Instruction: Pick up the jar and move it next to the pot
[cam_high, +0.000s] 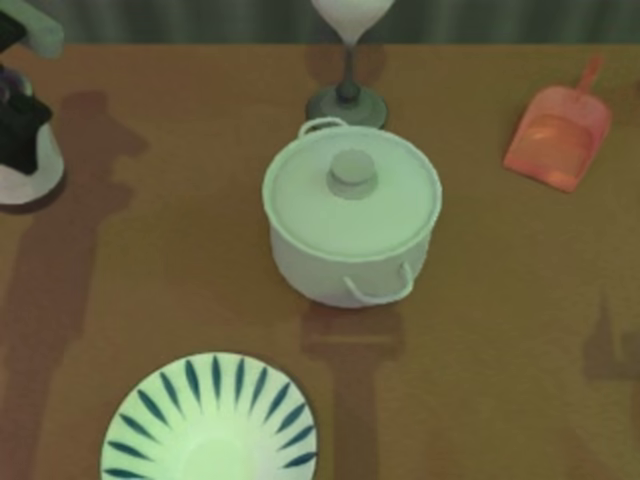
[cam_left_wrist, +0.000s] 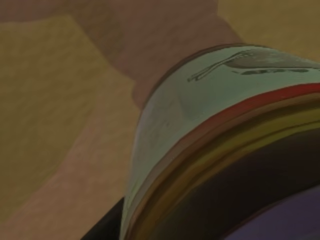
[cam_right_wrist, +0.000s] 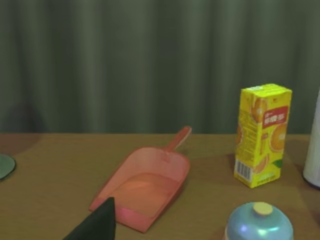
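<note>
Your left end effector sits at the far left edge of the table, and the jar fills the left wrist view, right up against it. You cannot tell from these views whether the fingers have closed on the jar. The jar stands upright. The pot lies well to the right of it, at the table's centre, so the coming move runs rightward across bare table. A striped plate sits nearer the front, off that line. A stemmed stand rises just behind the pot; an orange scoop lies far right. Your right arm is outside the top view.
</note>
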